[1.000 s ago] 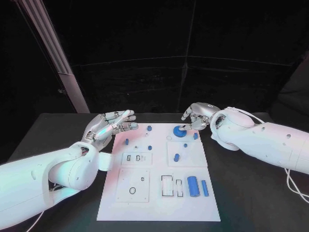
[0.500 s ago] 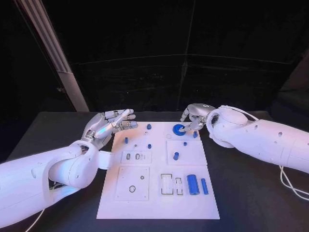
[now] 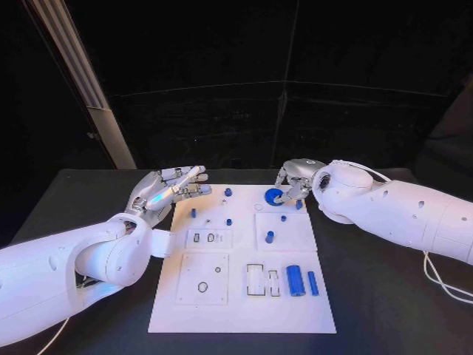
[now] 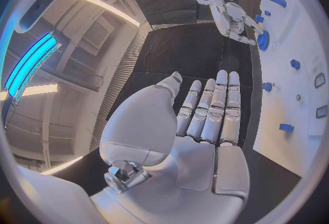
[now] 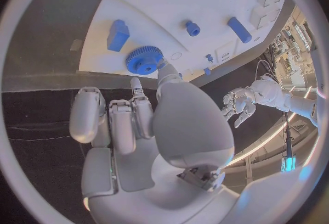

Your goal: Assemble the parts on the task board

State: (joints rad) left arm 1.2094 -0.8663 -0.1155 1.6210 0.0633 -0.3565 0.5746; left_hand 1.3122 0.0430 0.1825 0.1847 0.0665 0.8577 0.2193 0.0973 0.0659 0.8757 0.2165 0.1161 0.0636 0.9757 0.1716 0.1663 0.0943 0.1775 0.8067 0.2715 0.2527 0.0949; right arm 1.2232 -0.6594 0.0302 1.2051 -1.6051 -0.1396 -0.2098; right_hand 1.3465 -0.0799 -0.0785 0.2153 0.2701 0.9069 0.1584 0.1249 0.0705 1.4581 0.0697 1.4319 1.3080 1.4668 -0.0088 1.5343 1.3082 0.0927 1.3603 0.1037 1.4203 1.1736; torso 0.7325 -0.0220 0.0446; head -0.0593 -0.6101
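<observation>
The white task board [image 3: 242,307] lies in the middle of the table. A blue gear [image 3: 273,197] sits near its far edge. My right hand [image 3: 297,180] is at the gear, and its thumb touches the gear and one fingertip is just off the toothed rim [image 5: 144,60] while the other fingers [image 5: 113,122] are curled in. My left hand [image 3: 171,186] hovers over the board's far left corner, holding nothing, with its fingers [image 4: 214,108] straight and side by side. The left wrist view shows the right hand [image 4: 235,20] against the gear [image 4: 262,41].
Small blue pegs [image 3: 228,194] [image 3: 192,214] [image 3: 268,237] stand on the far half of the board. A blue cylinder [image 3: 295,281] and a thin blue bar [image 3: 312,283] lie near the right edge, beside empty slots [image 3: 256,281]. A blue block [image 5: 117,35] lies near the gear.
My right arm has drawn a little closer to the board, with its hand staying at the gear. The left hand keeps its pose.
</observation>
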